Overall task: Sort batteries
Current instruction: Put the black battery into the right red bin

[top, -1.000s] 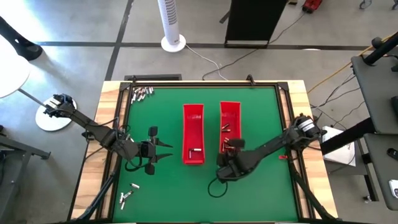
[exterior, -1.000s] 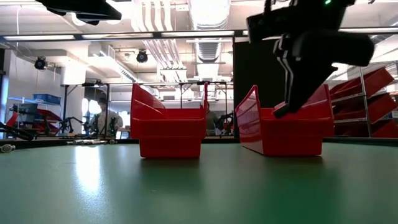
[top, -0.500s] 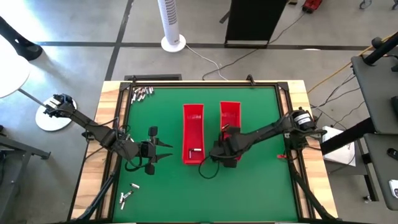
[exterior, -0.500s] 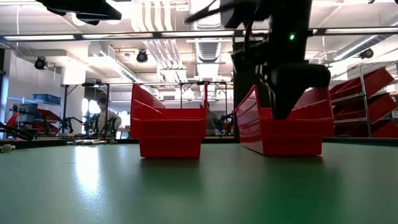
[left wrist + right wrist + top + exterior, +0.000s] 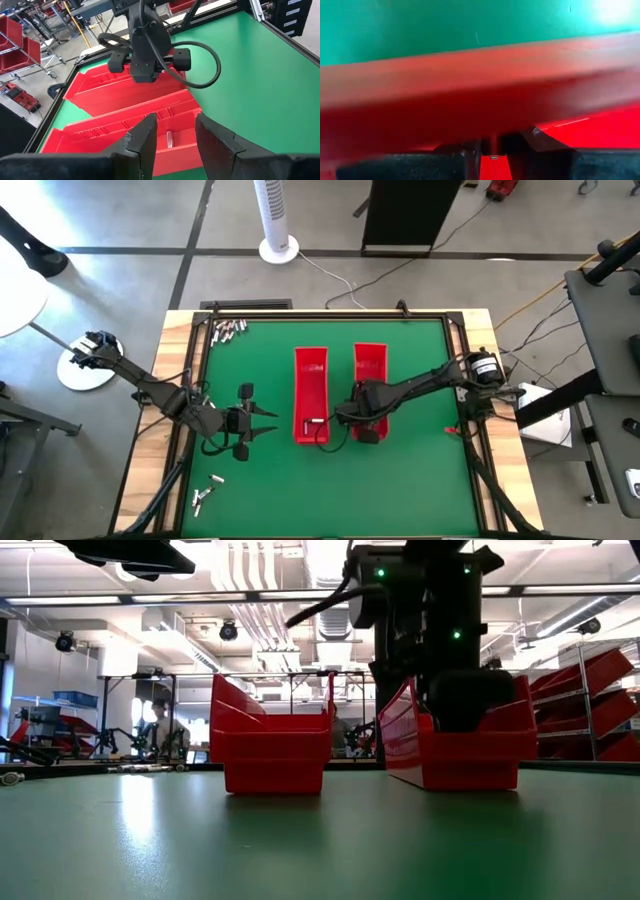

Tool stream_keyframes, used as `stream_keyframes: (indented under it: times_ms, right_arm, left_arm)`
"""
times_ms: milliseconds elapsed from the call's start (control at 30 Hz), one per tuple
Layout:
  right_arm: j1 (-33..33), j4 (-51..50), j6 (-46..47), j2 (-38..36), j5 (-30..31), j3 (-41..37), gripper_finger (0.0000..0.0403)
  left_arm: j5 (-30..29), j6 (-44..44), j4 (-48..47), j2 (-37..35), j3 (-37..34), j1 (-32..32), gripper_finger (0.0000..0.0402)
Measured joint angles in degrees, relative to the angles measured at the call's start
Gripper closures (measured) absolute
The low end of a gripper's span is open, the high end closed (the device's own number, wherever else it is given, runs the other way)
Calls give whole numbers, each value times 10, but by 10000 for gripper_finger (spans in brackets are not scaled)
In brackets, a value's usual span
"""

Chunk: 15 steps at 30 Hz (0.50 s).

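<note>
Two long red trays stand side by side mid-table, the left tray (image 5: 311, 395) and the right tray (image 5: 371, 380). One silvery battery (image 5: 316, 423) lies in the left tray's near end, also the battery (image 5: 170, 139) in the left wrist view. Loose batteries lie in a heap (image 5: 227, 329) at the far left corner and in another heap (image 5: 205, 496) near the left near corner. My right gripper (image 5: 345, 418) reaches down into the right tray, nearly shut, with a small silvery thing at its fingertips. My left gripper (image 5: 268, 421) waits open, left of the left tray. The small silvery thing (image 5: 492, 157), seemingly a battery, shows at my right gripper's two fingers (image 5: 470, 152). It is low beside the red tray wall. The gripper itself hides most of it, so whether any part is held cannot be told.
The green mat (image 5: 420, 480) has free room near and right of the trays. A black cable loop (image 5: 200, 65) hangs from the right arm's wrist over the trays. A raised frame edges the table (image 5: 195, 380). Shelving and a person show beyond the far edge.
My right gripper has moved toward the table's far side and down into the right tray, and its wrist has turned. The trays and the loose batteries have stayed put.
</note>
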Motion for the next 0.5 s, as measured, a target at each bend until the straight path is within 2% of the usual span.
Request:
stream_keyframes:
  times_ms: [133, 500]
  right_arm:
    - [-1, 3, 5, 0, 0, -4, 342]
    - [-1, 15, 12, 0, -4, -11, 259]
  left_arm:
    - [0, 0, 0, 0, 0, 0, 286]
    - [2, -4, 0, -4, 0, 0, 286]
